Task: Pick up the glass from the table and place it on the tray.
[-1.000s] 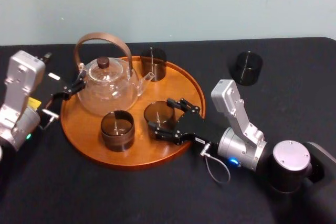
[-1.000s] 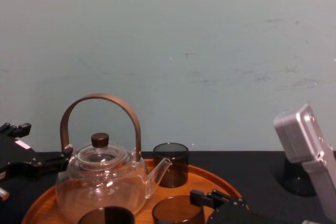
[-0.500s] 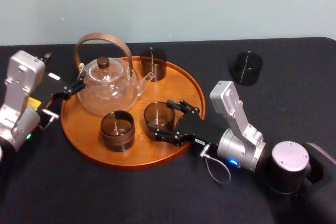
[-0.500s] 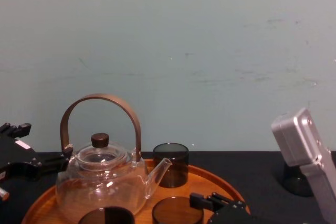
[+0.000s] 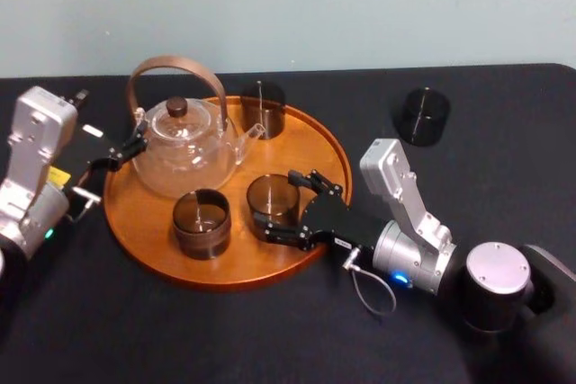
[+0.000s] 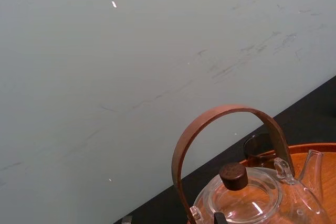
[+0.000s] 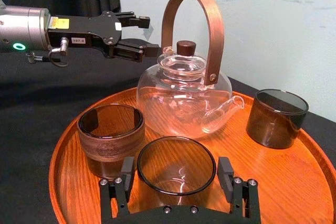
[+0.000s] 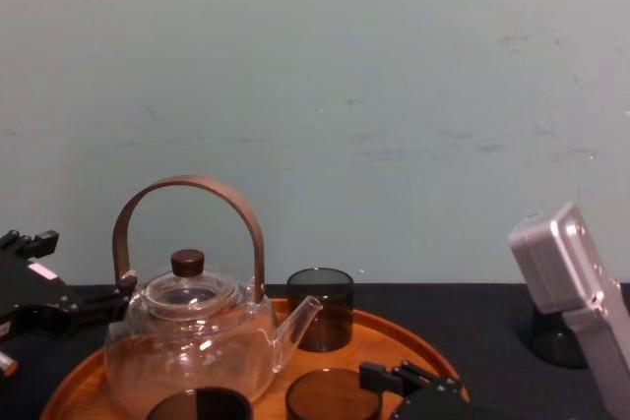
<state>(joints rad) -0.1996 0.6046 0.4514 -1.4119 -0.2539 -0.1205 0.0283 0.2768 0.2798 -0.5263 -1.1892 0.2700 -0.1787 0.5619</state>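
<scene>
Your right arm reaches in low from the near right across the table, wrist pointing left over the tray rim. The right gripper brackets the glass, which stands upright on the tray's near-right part. Its 2 fingers are spread, 1 on each side, each just clear of the glass wall. Your left gripper, fingers parted, sits at the tray's left edge beside the teapot.
</scene>
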